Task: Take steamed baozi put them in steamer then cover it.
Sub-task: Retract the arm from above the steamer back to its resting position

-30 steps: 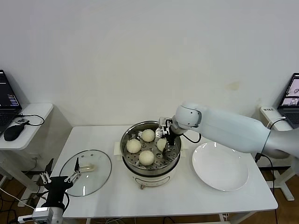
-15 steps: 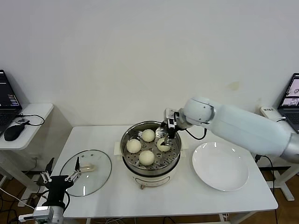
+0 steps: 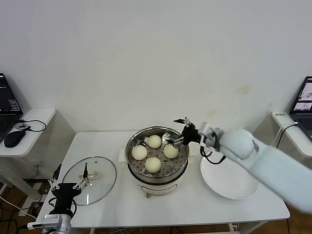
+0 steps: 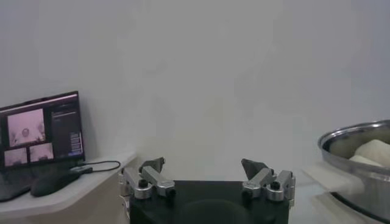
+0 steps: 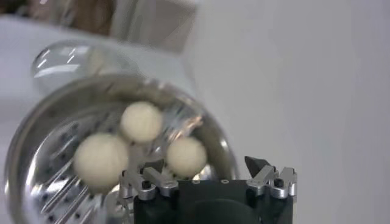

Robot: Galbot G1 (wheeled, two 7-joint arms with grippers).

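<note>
Baozi [image 3: 153, 155]: all four seated in steamer [image 3: 157, 171], frame centre; right hand [image 3: 181, 131] released, empty at rim; glass lid [image 3: 89, 180] lower left, uncovered yet.

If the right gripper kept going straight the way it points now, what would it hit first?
The right gripper, open and empty, points leftward over the far rim of the steamer. Probably nothing: it seems to pass above the baozi, though depth is unclear.

The right arm [image 3: 273, 163] is a smooth, pale blue-white shell with a rounded joint; black cables loop near its wrist. Both claws have black bodies with silver, screw-fastened fingers [image 4: 149, 179]
</note>
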